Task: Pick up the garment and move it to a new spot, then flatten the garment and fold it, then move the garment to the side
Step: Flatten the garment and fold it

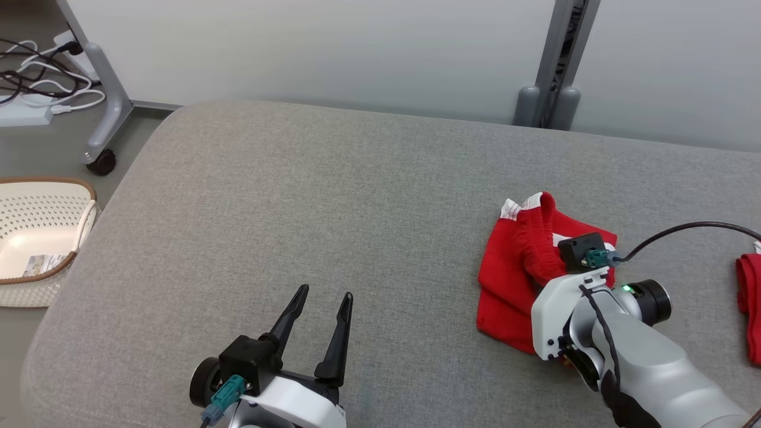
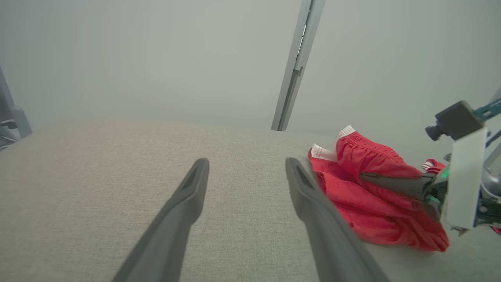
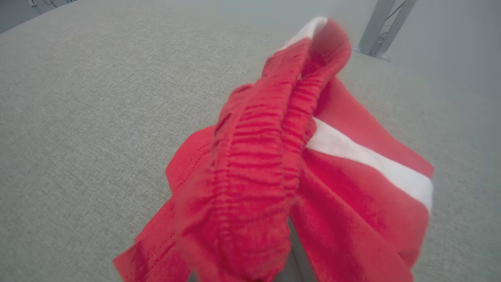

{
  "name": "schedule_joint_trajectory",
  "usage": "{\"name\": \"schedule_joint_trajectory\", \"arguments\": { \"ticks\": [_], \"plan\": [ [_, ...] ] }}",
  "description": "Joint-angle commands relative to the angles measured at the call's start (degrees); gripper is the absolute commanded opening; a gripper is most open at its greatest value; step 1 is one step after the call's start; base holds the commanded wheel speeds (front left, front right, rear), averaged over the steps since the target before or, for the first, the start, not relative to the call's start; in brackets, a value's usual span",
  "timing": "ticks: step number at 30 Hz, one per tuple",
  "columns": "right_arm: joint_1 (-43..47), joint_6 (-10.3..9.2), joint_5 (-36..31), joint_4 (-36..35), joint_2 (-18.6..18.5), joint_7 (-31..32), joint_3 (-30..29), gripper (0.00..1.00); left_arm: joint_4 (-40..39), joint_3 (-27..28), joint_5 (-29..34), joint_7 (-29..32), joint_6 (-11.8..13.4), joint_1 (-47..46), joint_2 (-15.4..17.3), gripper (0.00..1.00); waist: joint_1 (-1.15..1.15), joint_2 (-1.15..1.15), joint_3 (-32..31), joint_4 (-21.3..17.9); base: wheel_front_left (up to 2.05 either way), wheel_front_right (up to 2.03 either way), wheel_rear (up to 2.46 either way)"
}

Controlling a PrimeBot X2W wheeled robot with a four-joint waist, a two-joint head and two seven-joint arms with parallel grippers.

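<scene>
Fingers: right fingers [image 2: 391, 183] pinched shut on the red garment [image 1: 511, 285]; left fingers [image 1: 337, 339] spread wide, empty.

Garment sits on the right half of the grey worktop [image 1: 357, 208], partly lifted. Its gathered waistband rises as a ridge out of the grip and runs straight away from the right fingers toward the far edge, so the long axis lines up with that arm. The lower cloth, with its white stripe, rests bunched on the surface. From the left fingers the garment lies off to the right and a little farther out, well apart. Right arm is nearer and has hold; open worktop lies to its left. Judgement: the carry falls to the right arm alone, and the trailing lower edge may fold under. A second red cloth [image 1: 749, 297] lies near the right edge, apart from the garment.
</scene>
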Motion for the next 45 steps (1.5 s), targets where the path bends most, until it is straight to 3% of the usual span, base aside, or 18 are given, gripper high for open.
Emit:
{"name": "schedule_joint_trajectory", "arguments": {
  "ticks": [1,11,13,14,45],
  "plan": [
    [-0.40,-0.02,0.09,-0.35,0.21,0.35,0.10,0.00,0.02,-0.03,-0.33,-0.25,0.16,-0.80,0.26,1.00,0.00,0.00,0.39,0.57,0.00,0.00,0.00],
    [-0.09,-0.02,-0.11,0.29,0.95,1.35,1.09,0.00,-0.20,-0.52,-0.46,-0.25,0.36,-1.58,0.26,1.00,0.00,0.00,1.68,1.61,0.00,0.00,0.00],
    [-0.33,-0.02,-0.03,0.33,1.08,1.35,1.21,0.55,-0.12,-0.46,-0.49,-0.25,0.40,-1.82,0.26,1.00,0.00,0.00,1.94,1.53,0.00,0.00,0.00],
    [-0.38,-0.02,0.33,0.24,1.15,1.19,1.07,1.00,-0.07,-0.43,-0.49,-0.25,0.44,-1.86,0.26,1.00,0.00,0.00,1.99,1.45,0.00,0.00,0.00],
    [-0.40,-0.02,5.55,-7.78,1.23,-0.50,1.98,1.00,0.71,2.13,1.22,-0.25,-0.43,1.20,0.26,1.00,0.00,0.00,-4.28,-4.03,0.00,0.00,0.00]
  ]
}}
